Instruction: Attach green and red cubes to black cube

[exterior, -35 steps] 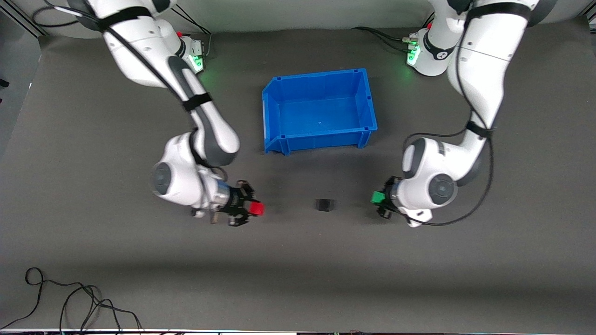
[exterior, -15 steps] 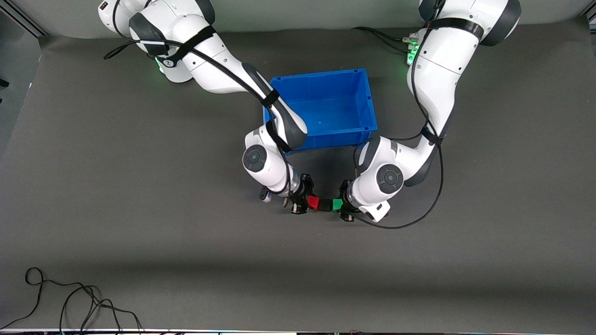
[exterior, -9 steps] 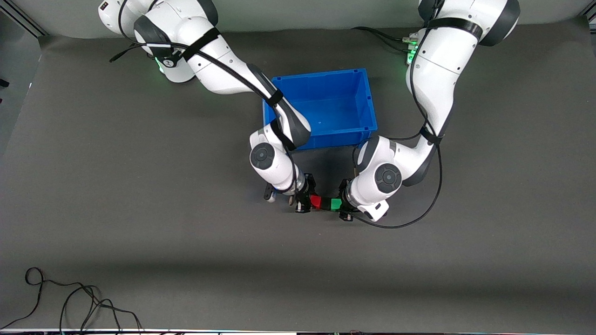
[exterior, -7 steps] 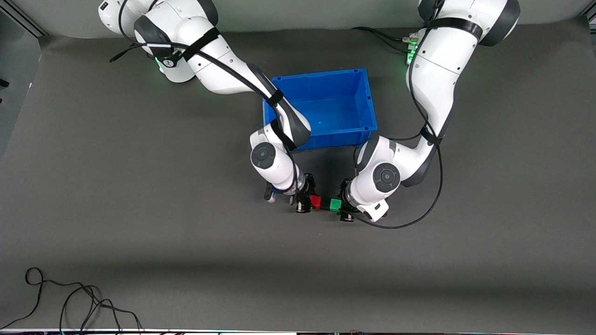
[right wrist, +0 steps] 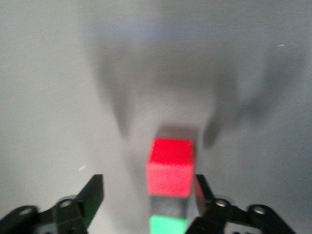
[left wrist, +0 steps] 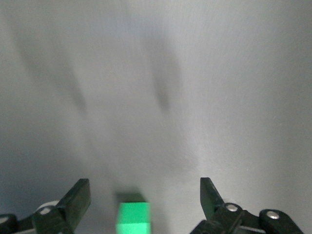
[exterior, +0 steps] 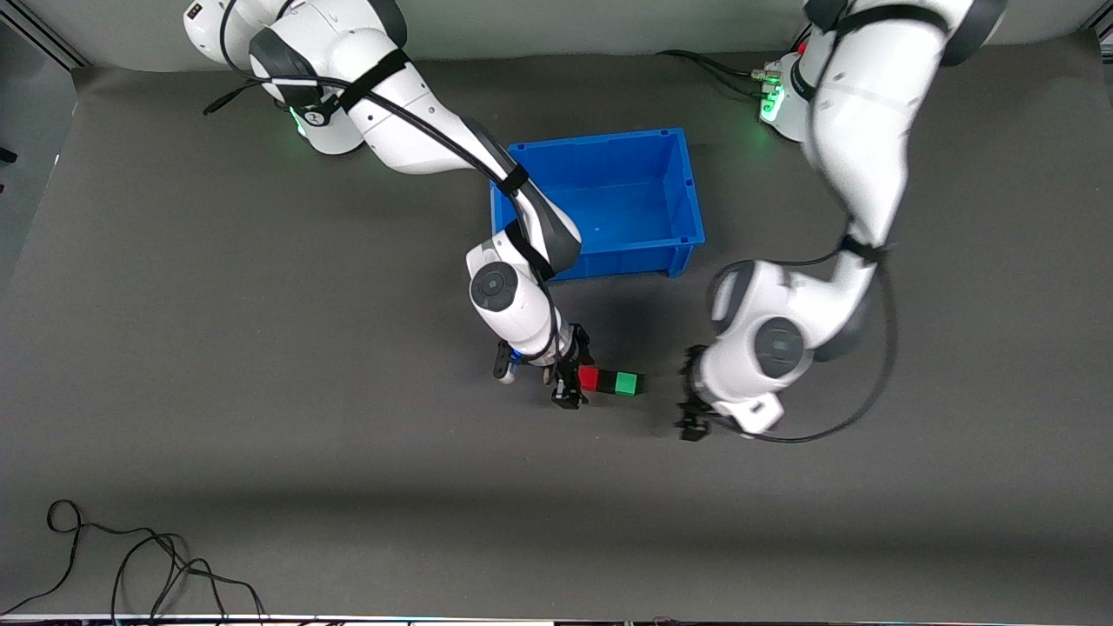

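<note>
the red cube point(exterior: 589, 378) and the green cube point(exterior: 627, 382) sit in a short row on the grey mat point(exterior: 261, 365), nearer the front camera than the blue bin point(exterior: 600, 204). the black cube point(right wrist: 168, 209) shows only as a dark bit between them in the right wrist view, and it looks stuck to both.

the right gripper point(exterior: 569, 382) is down at the red end with its fingers open, one on each side of the red cube, not squeezing it. the left gripper point(exterior: 693, 416) is open too, holds nothing, and is over bare mat a little way from the green end.

the joining looks done, i think. next, the right gripper should lift away without bumping the row.
</note>
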`<move>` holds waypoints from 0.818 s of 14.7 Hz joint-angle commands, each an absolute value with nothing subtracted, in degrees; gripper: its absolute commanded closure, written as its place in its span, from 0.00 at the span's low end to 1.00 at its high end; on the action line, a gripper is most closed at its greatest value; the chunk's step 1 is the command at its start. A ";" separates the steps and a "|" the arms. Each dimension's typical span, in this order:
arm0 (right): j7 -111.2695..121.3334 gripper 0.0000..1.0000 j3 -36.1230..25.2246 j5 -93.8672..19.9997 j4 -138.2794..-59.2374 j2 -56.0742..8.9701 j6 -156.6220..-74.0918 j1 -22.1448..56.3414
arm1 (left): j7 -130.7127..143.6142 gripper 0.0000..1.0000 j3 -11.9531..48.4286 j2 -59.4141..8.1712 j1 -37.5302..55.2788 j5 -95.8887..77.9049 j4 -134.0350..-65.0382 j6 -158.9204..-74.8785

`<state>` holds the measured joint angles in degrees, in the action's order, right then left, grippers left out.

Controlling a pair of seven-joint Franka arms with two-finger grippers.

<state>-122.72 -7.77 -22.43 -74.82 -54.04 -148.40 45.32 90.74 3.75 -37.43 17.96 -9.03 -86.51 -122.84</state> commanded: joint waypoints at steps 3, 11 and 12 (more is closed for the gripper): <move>-115.96 0.00 -9.31 -13.63 -75.58 -43.97 -134.76 42.90 | 66.85 0.00 2.73 -27.27 11.45 -4.42 -91.48 -109.79; -75.55 0.00 -13.27 -6.79 -76.02 -22.96 -98.82 36.12 | 29.65 0.00 2.37 -5.02 -1.93 -1.06 -103.97 -106.53; -71.41 0.00 -13.53 -5.03 -76.03 -21.20 -96.35 35.86 | 24.83 0.00 2.37 -3.70 -2.19 -0.27 -103.71 -104.44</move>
<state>-79.60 -12.92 -9.18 -73.53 -25.87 -100.22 35.15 32.07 1.89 -9.56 -1.84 -1.97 -99.60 -106.15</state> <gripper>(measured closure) 0.000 0.000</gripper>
